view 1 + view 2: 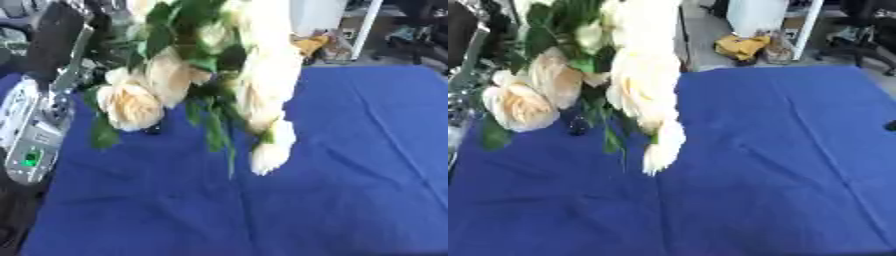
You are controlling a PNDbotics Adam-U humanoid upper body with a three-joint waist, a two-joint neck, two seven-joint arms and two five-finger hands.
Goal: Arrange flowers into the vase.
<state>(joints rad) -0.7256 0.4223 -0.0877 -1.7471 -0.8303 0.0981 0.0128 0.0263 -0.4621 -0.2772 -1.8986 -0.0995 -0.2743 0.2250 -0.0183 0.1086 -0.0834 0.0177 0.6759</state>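
Observation:
A bunch of cream roses [131,102] with green leaves [210,127] hangs close in front of me, heads down, over the left half of the blue tablecloth [350,165]. A long pale bloom [267,90] reaches lowest. The stems run left to my left gripper. My left forearm [35,135], silver and white with a green light, rises along the left side toward the top of the bunch. Leaves hide part of the left hand. No vase shows in either view. My right hand shows in neither view.
The blue cloth covers the whole table. A small dark shape [577,131] shows just under the roses, and another small dark shape [891,125] sits at the right edge. Beyond the far edge lie a yellow bundle [741,46] and white furniture [756,15].

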